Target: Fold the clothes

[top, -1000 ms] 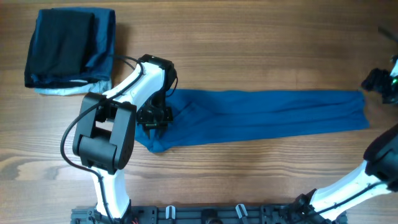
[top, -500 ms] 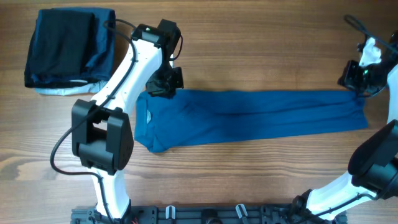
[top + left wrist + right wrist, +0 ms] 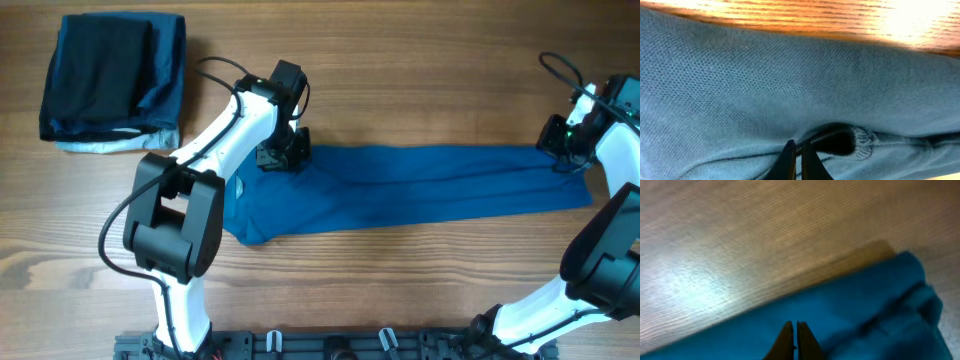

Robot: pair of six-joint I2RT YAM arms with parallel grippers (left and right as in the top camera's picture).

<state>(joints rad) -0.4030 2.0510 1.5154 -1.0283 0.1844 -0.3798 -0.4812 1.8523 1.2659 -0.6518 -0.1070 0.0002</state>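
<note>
The clothes are a medium-blue polo shirt (image 3: pixel 420 185), folded into a long band lying left to right across the table. My left gripper (image 3: pixel 283 158) sits at the band's upper left edge. Its jaws are shut, tips down on the knit (image 3: pixel 790 75) beside a fold with a ribbed sleeve cuff (image 3: pixel 860 139). My right gripper (image 3: pixel 562 150) is at the band's upper right corner. It is also shut, its fingertips (image 3: pixel 801 330) over blue fabric (image 3: pixel 865 310) just inside the edge. I see no cloth between either pair of jaws.
A stack of folded dark navy garments (image 3: pixel 112 80) with a pale edge lies at the far left corner. Bare wooden tabletop (image 3: pixel 420 80) surrounds the shirt. The arm bases stand along the near edge (image 3: pixel 330 345).
My left gripper went from the shirt's left end up to its far edge, then a little right along it. My right gripper came in from the right edge onto the shirt's corner. Both jaws closed.
</note>
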